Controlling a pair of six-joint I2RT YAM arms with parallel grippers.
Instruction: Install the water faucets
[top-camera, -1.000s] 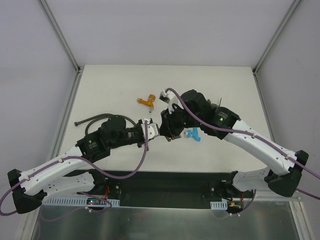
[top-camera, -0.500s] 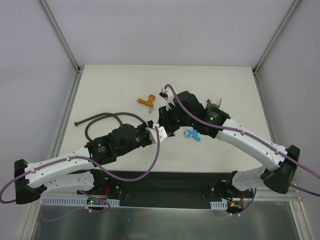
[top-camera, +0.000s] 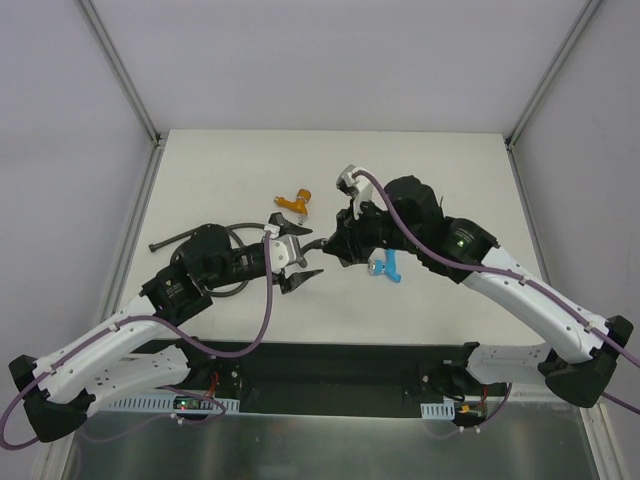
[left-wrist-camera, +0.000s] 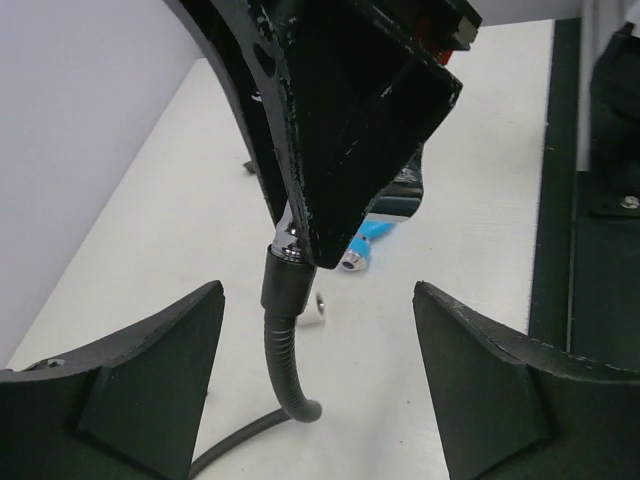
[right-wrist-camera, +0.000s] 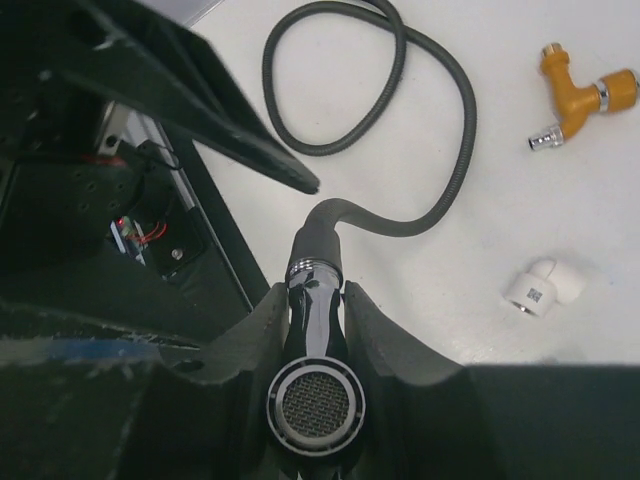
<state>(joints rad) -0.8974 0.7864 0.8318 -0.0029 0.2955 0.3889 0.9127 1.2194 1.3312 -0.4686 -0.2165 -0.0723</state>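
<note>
The right gripper (right-wrist-camera: 318, 335) clamps the slick chrome nozzle (right-wrist-camera: 318, 400) on the floppy hose (right-wrist-camera: 468, 130), the left gripper (left-wrist-camera: 318, 300) gapes open opposite, and the orange tap (top-camera: 293, 203), seemingly light and rigid, lies on the table (top-camera: 450, 170), best pinched across its body.

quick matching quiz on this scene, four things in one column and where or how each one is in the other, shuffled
Things:
1. orange faucet
2. blue faucet
3. chrome piece
4. left gripper

States:
a. open, holding nothing
b. clamped in the right gripper, joined to the hose
c. on the table, tucked against the right arm
d. on the table, out in the open

Pairs: 1-d, 2-c, 3-b, 4-a
</note>
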